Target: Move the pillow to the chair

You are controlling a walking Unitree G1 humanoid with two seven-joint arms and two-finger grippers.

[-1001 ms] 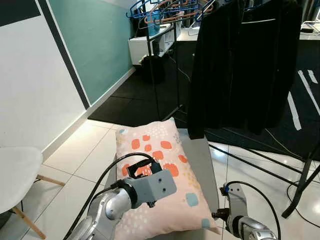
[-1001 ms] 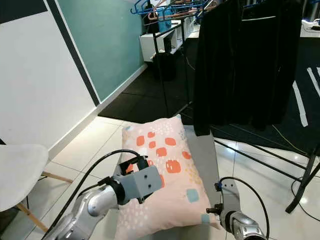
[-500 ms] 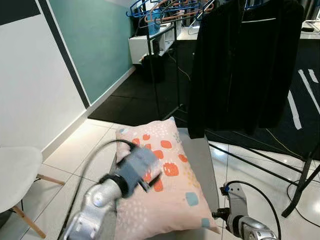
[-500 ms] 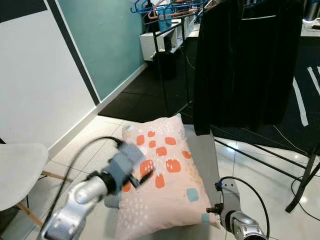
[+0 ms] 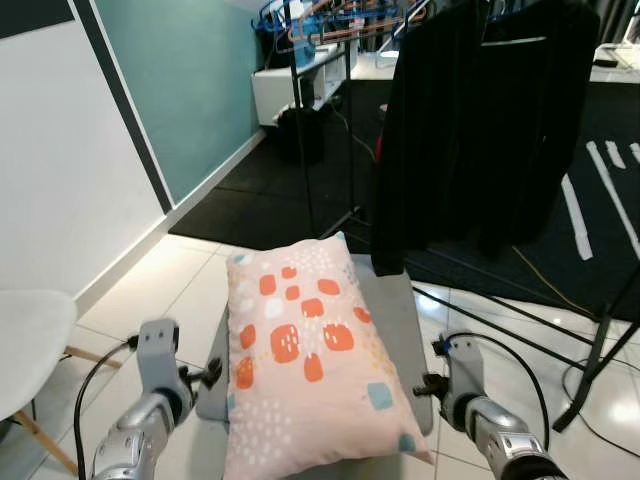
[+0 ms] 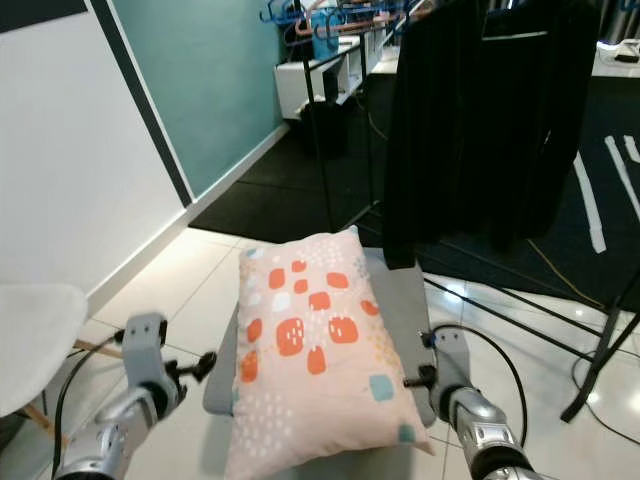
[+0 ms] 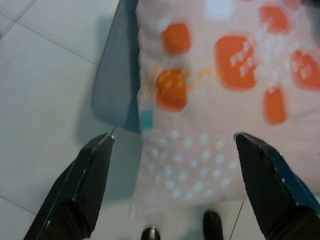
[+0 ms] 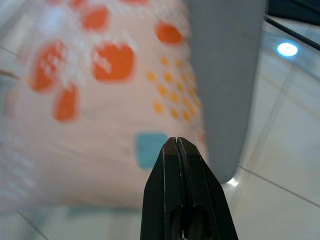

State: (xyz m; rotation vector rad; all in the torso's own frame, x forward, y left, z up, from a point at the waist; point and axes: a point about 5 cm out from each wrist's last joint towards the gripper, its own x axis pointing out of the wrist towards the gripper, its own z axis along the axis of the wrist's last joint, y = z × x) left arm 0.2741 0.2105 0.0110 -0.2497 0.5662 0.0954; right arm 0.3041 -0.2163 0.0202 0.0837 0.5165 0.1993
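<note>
White floor tiles (image 5: 180, 300) surround our grey chair (image 5: 395, 310), where the pillow (image 5: 305, 370) lies between our tools. Our left tool (image 7: 172, 145), spread open, has pulled off the pillow to its side; our right tool (image 8: 176, 145) stays closed alongside.

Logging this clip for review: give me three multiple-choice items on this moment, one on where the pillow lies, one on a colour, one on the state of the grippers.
1. Where does the pillow lie?
A. on the grey seat
B. on the white chair
C. on the floor tiles

2. What colour are its large patches?
A. green
B. orange
C. purple

3. How do the grippers stand?
A. both open
B. left gripper open, right gripper shut
C. both clamped on the pillow

Answers: 1 A, the grey seat shows around its edges. 2 B, orange blocks on pale pink. 3 B, the left fingers are spread wide, the right pressed together on nothing.
</note>
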